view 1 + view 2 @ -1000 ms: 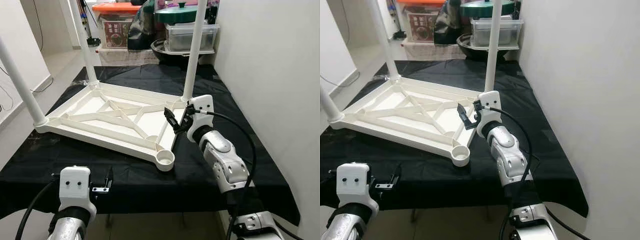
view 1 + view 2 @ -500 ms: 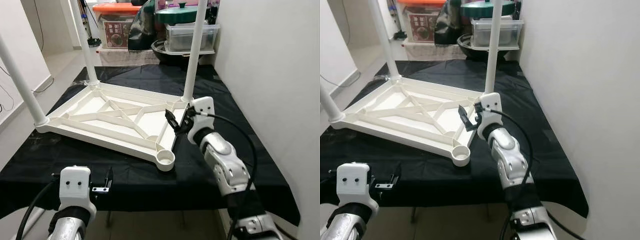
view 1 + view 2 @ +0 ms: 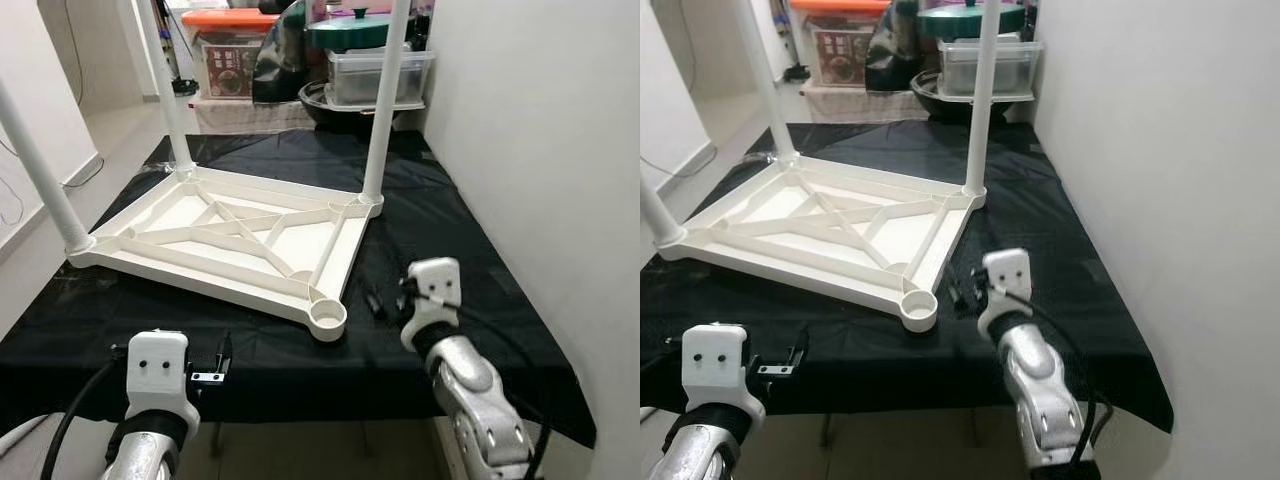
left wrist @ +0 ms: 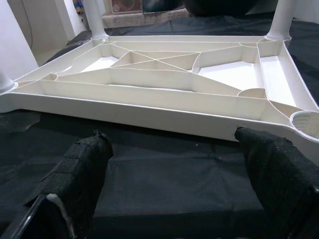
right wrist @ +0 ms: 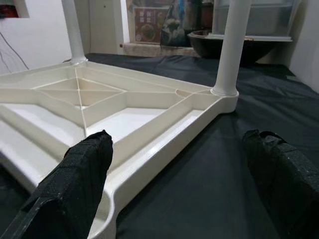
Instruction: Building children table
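left hand low at the near edge of the black worktop, fingers spread. right hand near right, spread too, just beside the empty corner socket. upturned white table top mid-worktop, three legs standing. storage bins far behind.

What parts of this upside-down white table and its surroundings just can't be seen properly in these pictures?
- Table legs: tops cut off by the upper edge of both eye views.
- Empty corner socket: its depth is hidden by its own rim.
- Storage boxes behind: label too small to read.
- Tabletop face: pressed against the black cloth, unseen.
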Controlling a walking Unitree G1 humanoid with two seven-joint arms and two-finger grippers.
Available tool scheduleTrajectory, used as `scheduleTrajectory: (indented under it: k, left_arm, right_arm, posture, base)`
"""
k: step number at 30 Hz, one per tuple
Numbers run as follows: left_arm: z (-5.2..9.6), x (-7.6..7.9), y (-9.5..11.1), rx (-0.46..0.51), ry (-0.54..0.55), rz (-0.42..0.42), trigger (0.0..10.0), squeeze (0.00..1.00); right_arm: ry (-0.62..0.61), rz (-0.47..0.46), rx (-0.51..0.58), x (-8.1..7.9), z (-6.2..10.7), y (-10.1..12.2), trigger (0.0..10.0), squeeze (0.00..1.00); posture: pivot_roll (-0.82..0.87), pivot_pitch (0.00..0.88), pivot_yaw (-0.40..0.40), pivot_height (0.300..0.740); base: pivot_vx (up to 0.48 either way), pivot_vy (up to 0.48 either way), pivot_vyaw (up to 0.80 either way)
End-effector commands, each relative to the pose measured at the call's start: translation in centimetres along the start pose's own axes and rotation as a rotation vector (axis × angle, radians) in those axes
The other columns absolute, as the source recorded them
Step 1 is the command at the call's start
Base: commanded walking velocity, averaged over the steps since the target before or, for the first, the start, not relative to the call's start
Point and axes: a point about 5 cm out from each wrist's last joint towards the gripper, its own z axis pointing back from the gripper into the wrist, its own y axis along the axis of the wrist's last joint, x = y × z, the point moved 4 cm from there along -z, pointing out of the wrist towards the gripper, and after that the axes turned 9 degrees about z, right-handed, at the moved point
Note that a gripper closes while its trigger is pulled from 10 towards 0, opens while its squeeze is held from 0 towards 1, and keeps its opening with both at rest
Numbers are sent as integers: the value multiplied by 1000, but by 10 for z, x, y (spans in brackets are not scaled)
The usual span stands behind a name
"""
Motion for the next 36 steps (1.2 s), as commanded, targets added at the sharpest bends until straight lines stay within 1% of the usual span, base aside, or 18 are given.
scheduleTrajectory:
  k: [1,3,8,11,15,17,18,20,21,23,28,36]
  left_arm:
    - [1,0,-5,-15,2,-17,10000,0]
    - [1,1,-8,-22,-1,-16,10000,0]
    - [1,6,-11,-30,-21,-15,10000,0]
    - [-1,8,-12,-30,-25,-11,10000,0]
    - [-1,10,-13,-32,-30,-6,10000,0]
    - [-1,16,-16,-35,-42,7,10000,0]
    - [-1,16,-16,-35,-42,7,10000,0]
    - [0,20,-19,-39,-47,20,10000,0]
    - [0,20,-19,-39,-47,20,10000,0]
    - [2,26,-23,-49,-58,25,10000,0]
    - [3,33,-26,-59,-79,32,10000,0]
    - [5,33,-31,-68,-76,31,10000,0]
  right_arm:
    - [13,12,5,-5,1,3,10000,0]
    - [16,18,-14,-9,4,-3,10000,0]
    - [23,19,-30,-15,7,-6,10000,0]
    - [59,32,-35,-24,7,-8,10000,0]
    - [59,38,-37,-26,7,-9,10000,0]
    - [76,39,-49,-35,10,-14,10000,0]
    - [76,39,-49,-35,10,-14,10000,0]
    - [97,39,-64,-42,13,-19,10000,0]
    - [97,39,-64,-42,13,-19,10000,0]
    - [113,45,-71,-47,14,-22,10000,0]
    - [120,35,-82,-48,14,-25,10000,0]
    - [124,33,-100,-49,16,-29,10000,0]
  posture:
    - [0,11,-12,740]
    - [-3,10,-6,740]
    - [-4,6,-4,740]
    - [-9,4,-4,740]
    - [-9,4,-4,740]
    - [-11,1,-4,740]
    - [-11,1,-4,740]
    - [-11,1,-4,740]
    - [-11,1,-4,740]
    - [-11,0,1,740]
    - [-11,0,5,740]
    - [-11,0,4,740]
  base:
    - [0,0,0]
    - [0,0,-628]
    - [0,0,-800]
    - [0,0,-800]
    - [0,0,-800]
    - [0,0,0]
    - [0,0,0]
    - [0,0,0]
    - [0,0,0]
    - [0,0,0]
    - [0,0,0]
    - [0,0,0]
